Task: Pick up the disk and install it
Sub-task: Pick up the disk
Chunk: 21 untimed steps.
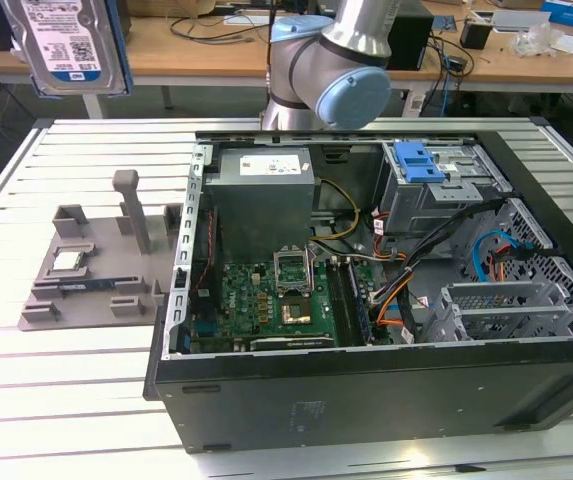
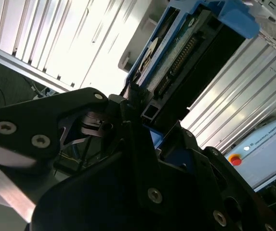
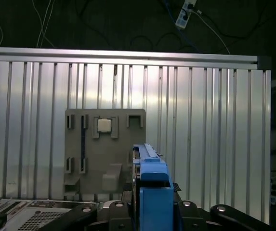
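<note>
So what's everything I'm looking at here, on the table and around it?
disk: one, silver with a white-and-blue label and blue side rails, held up in the air at the exterior view's left.
computer case: one, black, open, lying on the table.
power supply: one, grey, inside the case.
motherboard: one, green, on the case floor.
bracket: one, blue, on the metal drive cage in the case.
holder: one, grey, on the table beside the case, at the exterior view's left.
chip: one, silver, square, seated in the holder.
table: one, silver, slatted.
desk: one, wooden, behind the table, with cables on it.
arm: one, silver and light blue, behind the case.
gripper: one, black, shut on the disk.
</note>
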{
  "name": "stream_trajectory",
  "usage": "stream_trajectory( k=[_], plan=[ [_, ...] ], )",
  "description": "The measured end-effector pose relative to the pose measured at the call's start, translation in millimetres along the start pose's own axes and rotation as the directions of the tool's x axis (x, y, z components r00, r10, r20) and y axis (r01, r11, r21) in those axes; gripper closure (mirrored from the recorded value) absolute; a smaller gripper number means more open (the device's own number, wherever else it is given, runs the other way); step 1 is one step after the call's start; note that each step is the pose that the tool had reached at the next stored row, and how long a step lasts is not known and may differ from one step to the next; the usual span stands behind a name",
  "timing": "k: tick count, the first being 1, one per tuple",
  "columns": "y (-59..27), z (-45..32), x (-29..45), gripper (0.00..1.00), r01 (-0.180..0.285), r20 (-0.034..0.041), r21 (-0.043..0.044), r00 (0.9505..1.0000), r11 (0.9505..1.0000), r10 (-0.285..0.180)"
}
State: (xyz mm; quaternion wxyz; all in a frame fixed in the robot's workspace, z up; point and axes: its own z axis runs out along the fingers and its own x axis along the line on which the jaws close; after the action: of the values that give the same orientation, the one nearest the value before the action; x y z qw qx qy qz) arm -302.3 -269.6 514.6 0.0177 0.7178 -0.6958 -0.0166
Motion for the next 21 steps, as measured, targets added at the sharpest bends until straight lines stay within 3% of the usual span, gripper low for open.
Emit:
stream_trajectory(
  k=[1, 7, 21],
  plan=[
    [-8.5, -0.3, 0.4, 0.63, 0.0, 0.0001, -0.0002, 1.0, 1.0, 0.0],
    [-33.1, -1.6, 7.0, 0.63, 0.0, 0.0001, -0.0023, 1.0, 1.0, 0.0],
    [-69.8, -3.3, 26.3, 0.63, 0.0, 0.0001, -0.0046, 1.0, 1.0, 0.0]
  ],
)
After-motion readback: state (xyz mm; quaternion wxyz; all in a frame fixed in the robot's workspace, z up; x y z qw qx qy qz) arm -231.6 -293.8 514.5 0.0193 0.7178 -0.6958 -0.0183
